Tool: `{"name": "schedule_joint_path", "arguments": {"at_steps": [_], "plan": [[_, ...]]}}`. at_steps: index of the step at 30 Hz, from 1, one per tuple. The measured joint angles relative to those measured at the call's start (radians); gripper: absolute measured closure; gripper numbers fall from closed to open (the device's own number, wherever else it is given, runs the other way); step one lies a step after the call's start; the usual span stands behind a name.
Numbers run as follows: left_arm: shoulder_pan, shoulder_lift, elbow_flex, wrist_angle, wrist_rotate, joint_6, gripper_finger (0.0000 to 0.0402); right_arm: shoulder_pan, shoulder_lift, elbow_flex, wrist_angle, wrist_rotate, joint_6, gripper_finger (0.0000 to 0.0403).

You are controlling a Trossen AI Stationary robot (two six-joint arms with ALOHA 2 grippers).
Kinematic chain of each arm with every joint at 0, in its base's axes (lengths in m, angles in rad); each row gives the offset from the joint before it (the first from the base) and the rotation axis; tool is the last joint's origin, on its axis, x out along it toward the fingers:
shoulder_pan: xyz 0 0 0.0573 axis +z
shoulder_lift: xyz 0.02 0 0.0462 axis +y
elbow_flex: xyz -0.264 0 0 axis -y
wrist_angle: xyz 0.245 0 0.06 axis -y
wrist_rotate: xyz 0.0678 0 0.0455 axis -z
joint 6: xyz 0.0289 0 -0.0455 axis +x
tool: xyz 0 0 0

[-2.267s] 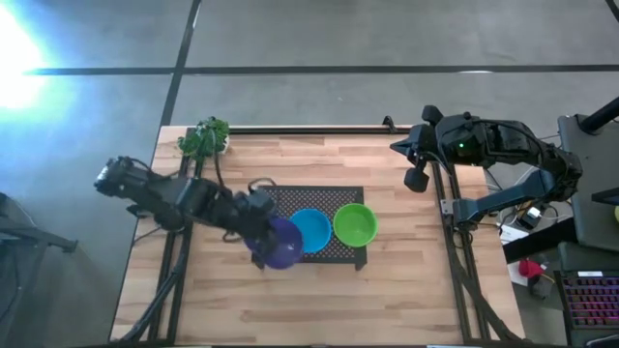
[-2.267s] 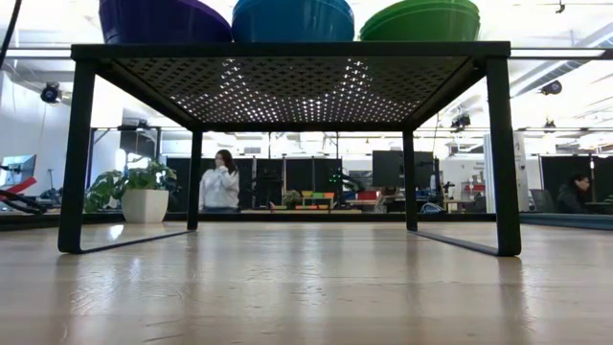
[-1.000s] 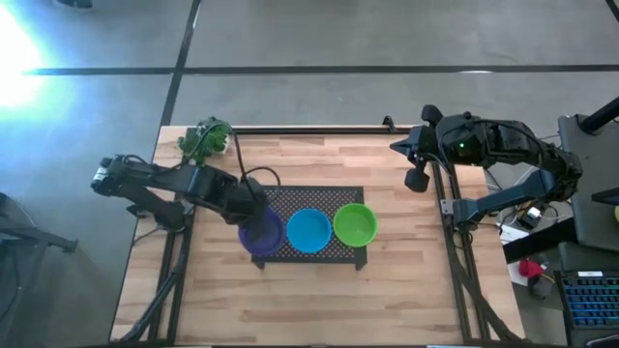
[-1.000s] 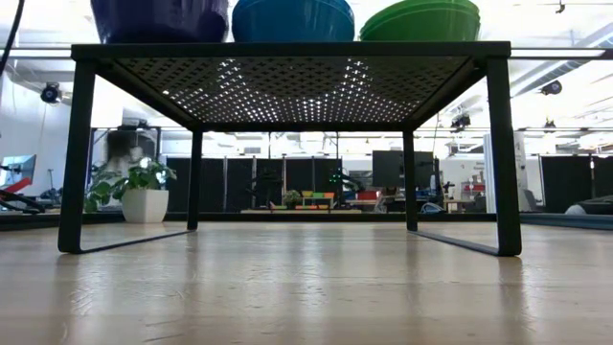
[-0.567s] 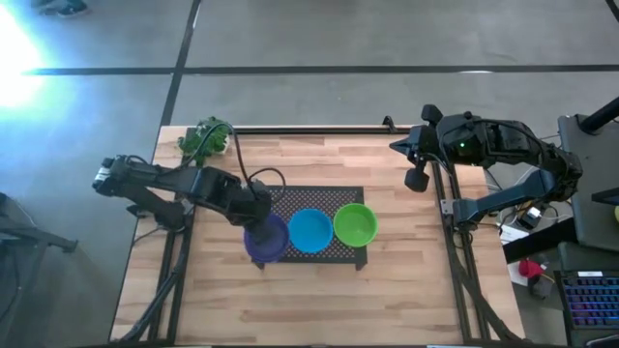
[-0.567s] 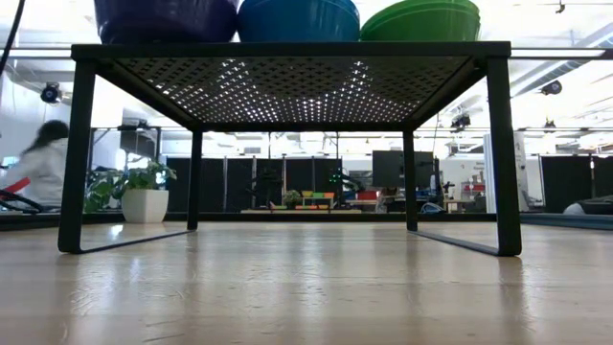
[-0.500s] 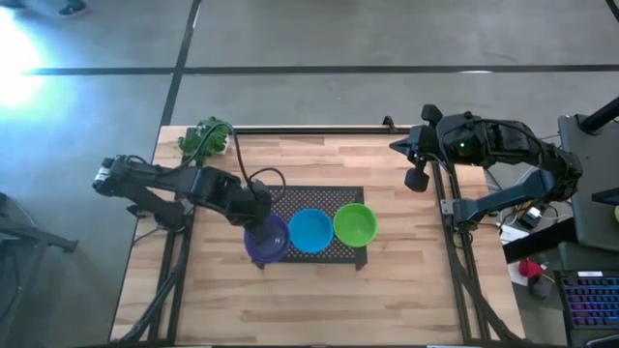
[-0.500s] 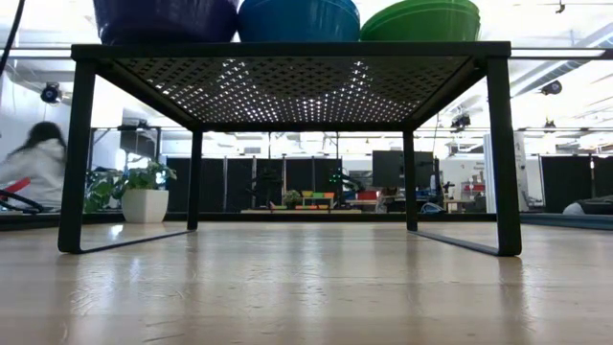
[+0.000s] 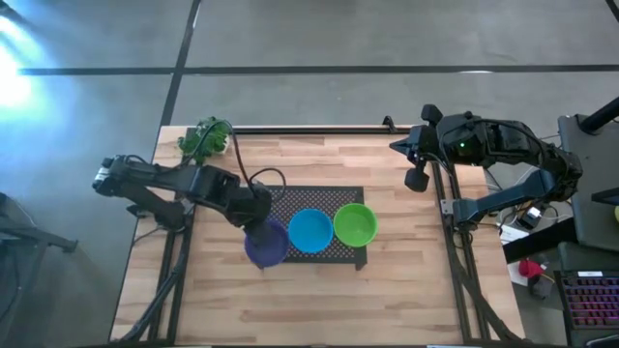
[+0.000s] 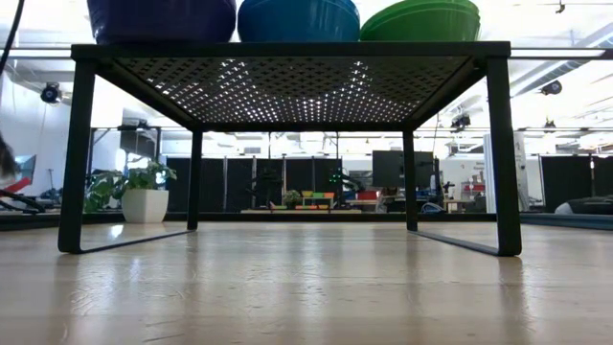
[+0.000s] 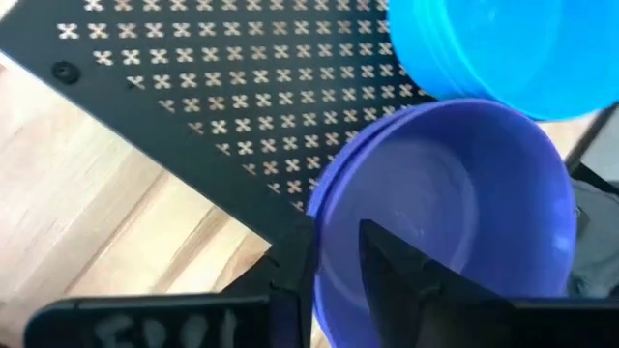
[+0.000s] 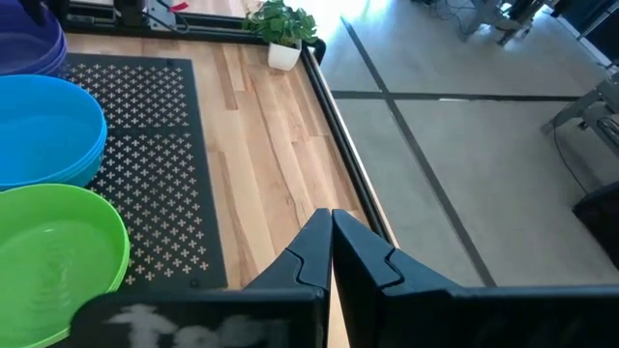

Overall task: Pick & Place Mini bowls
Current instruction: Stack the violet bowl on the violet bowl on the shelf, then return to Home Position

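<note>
Three mini bowls stand in a row on the black mesh stand (image 9: 319,198): purple (image 9: 268,247) at its near-left corner, blue (image 9: 310,231) in the middle, green (image 9: 355,224) on the right. The low view shows their bases on the stand top: purple (image 10: 161,19), blue (image 10: 297,19), green (image 10: 421,21). My left gripper (image 9: 259,224) is over the purple bowl's left side and open. My right gripper (image 9: 417,177) waits shut high over the table's far right corner, touching nothing. My left gripper (image 11: 337,240) straddles the purple bowl's rim (image 11: 324,208) on the side away from the blue bowl, one finger (image 11: 387,266) inside and one (image 11: 290,275) outside. The fingers slant down from the table's left. The bowl is upright, its base on the stand's corner.
A small potted plant (image 9: 205,138) stands at the table's far left corner. Bare wood lies in front of the stand, behind it and to its right. The stand is raised on legs (image 10: 75,153), with open room under it.
My left gripper has opened and moved down and sideways a little. The purple bowl has stayed on the stand's near-left corner, edging a little away from the blue bowl. A person in the room behind has walked off to the left.
</note>
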Motion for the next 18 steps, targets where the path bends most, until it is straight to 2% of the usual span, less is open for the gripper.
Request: {"name": "schedule_joint_path", "arguments": {"at_steps": [9,13,18], "plan": [[0.005,-0.001,0.047,0.000,0.029,0.168,0.0326,0.000,0.000,0.000,0.007,0.001,-0.032,0.0394],[0.005,-0.002,0.085,0.000,-0.048,0.274,0.0329,0.000,-0.002,0.000,0.011,0.000,-0.042,0.0394],[0.005,-0.010,0.142,0.001,-0.193,0.400,0.0330,0.000,-0.020,0.000,0.010,0.000,-0.044,0.0394]]}}
